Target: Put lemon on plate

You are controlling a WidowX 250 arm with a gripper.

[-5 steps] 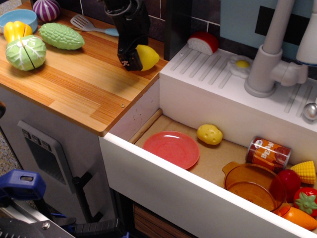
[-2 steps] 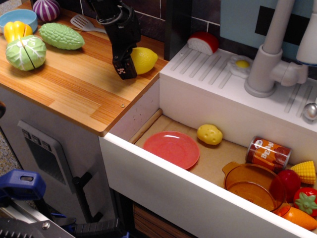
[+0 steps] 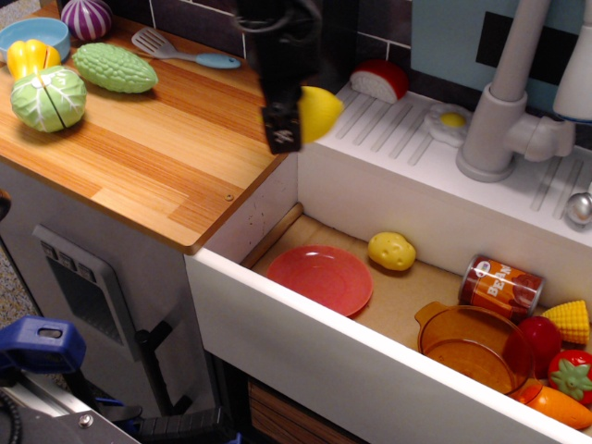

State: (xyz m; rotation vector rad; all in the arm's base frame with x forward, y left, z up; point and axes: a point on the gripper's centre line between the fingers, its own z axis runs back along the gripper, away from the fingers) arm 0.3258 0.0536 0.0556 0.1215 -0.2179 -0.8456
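On the wooden counter (image 3: 148, 139) sit a halved green cabbage (image 3: 48, 97), a bumpy green gourd (image 3: 115, 67), a spatula (image 3: 176, 48), a purple onion (image 3: 87, 17) and a blue bowl (image 3: 28, 32) with a yellow bell pepper (image 3: 28, 56) in front of it. The sink basin (image 3: 407, 296) holds 1 potato (image 3: 392, 250), 1 can (image 3: 500, 286), an orange pot (image 3: 472, 347), corn (image 3: 567, 320), a strawberry (image 3: 571, 374) and a carrot (image 3: 558, 405). A fried egg (image 3: 449, 123) lies beside the faucet (image 3: 509, 102).

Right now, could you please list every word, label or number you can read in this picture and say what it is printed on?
"B...N": large white letters on the orange label of the small red tin can lying in the sink; the middle letters are too blurred to read.
Nothing else in view carries readable text.
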